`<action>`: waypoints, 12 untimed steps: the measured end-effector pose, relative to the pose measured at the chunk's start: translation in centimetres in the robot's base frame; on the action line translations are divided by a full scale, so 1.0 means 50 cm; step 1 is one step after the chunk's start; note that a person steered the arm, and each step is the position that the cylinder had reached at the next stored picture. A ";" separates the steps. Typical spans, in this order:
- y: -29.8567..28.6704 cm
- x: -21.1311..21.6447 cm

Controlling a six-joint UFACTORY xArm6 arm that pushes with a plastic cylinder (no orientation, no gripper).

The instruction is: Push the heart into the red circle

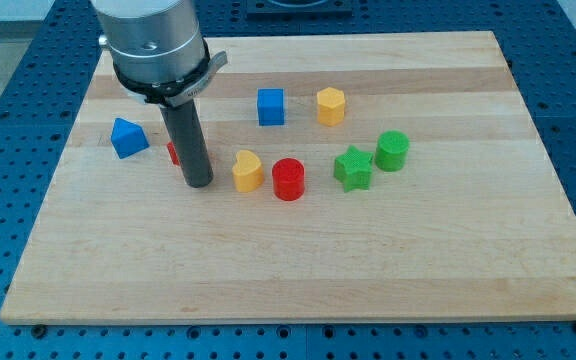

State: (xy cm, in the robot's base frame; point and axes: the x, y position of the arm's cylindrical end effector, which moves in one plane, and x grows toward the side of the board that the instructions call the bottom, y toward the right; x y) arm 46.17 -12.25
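A yellow heart (247, 171) lies on the wooden board (298, 270), just left of a red circle (288, 179); a small gap shows between them. My tip (199, 183) rests on the board a short way left of the heart, apart from it. A red block (172, 152) is mostly hidden behind the rod, so its shape cannot be made out.
A blue triangular block (127, 137) lies at the left. A blue cube (271, 106) and a yellow hexagon (331, 105) lie toward the top. A green star (353, 168) and a green circle (392, 151) lie right of the red circle.
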 end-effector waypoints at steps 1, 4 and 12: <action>0.016 0.000; 0.048 0.002; 0.160 0.003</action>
State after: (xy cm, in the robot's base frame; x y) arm 46.30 -4.26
